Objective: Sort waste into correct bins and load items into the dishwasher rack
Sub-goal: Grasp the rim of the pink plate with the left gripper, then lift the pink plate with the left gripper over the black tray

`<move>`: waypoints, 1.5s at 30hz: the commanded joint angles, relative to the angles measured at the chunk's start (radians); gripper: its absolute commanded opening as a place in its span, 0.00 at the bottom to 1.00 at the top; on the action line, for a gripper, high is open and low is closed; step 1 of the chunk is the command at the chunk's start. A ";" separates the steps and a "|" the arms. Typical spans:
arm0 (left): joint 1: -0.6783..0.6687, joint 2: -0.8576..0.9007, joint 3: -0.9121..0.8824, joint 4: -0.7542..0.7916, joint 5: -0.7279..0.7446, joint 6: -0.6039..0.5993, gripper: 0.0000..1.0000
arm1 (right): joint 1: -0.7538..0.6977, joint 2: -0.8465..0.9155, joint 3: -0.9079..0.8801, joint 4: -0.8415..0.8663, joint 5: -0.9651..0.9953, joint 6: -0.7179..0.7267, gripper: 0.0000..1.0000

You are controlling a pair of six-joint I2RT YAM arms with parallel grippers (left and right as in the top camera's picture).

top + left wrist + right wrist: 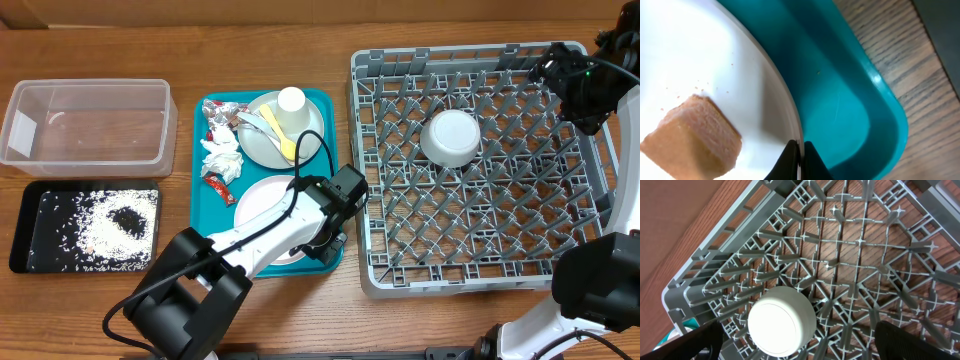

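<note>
My left gripper [801,146] is shut on the right rim of the pale pinkish-white plate [715,60], one finger above and one below the edge. A small orange food cube [695,137] lies on that plate. From overhead the plate [262,200] sits at the front of the teal tray [205,215], with the left gripper [328,238] at its right edge. The white bowl [450,137] lies upside down in the dishwasher rack [480,270]. My right gripper [800,340] hangs open above the bowl [781,321] and the rack [860,240], holding nothing.
Behind on the teal tray a grey-green plate [250,145] carries a white cup [291,103], yellow spoon [278,128] and white fork [252,120]. Napkin [222,160], foil [218,118] and red packet [220,187] lie beside it. Clear tub [88,125] and black tray [40,235] with rice stand left.
</note>
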 commanded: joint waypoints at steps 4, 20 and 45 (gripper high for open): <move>0.007 0.014 0.123 -0.108 0.021 -0.043 0.04 | -0.002 -0.019 0.018 0.005 -0.001 0.008 1.00; 0.040 0.012 0.372 -0.419 -0.266 -0.325 0.04 | -0.002 -0.019 0.019 0.005 -0.001 0.008 1.00; 0.488 -0.394 0.496 -0.563 -0.128 -0.347 0.04 | -0.002 -0.019 0.018 0.005 -0.001 0.008 1.00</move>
